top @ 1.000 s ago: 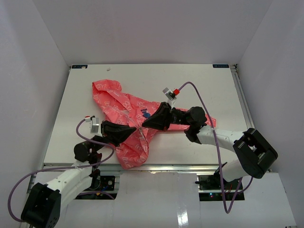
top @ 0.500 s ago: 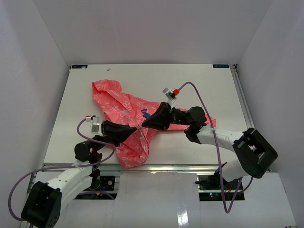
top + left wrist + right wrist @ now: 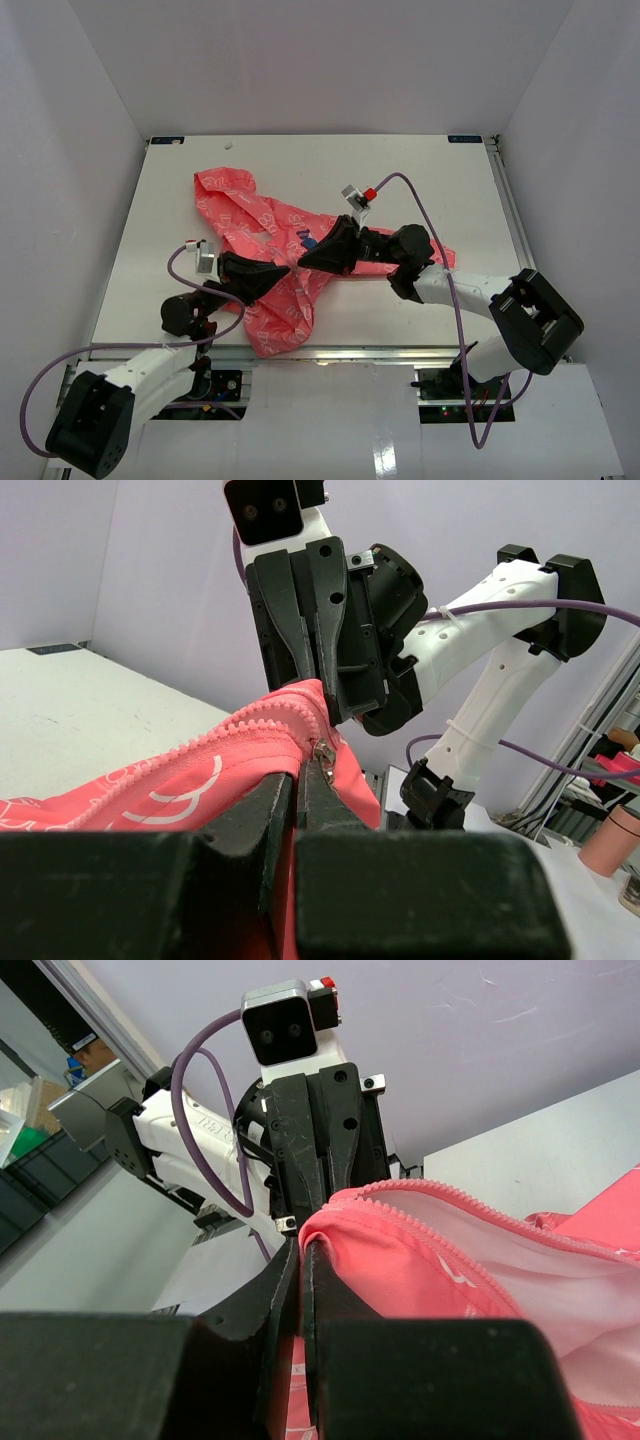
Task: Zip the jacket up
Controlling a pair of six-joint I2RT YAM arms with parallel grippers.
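My left gripper [image 3: 295,772] and right gripper [image 3: 302,1252] were clamped on the jacket [image 3: 240,215] beside its zip [image 3: 262,726]. A taut edge and a slow pull seemed wisest.

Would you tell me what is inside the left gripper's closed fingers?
The left gripper pinches the jacket edge beside its zipper teeth; a metal slider sits right at its tip. How much fabric lies deeper between the fingers is covered.
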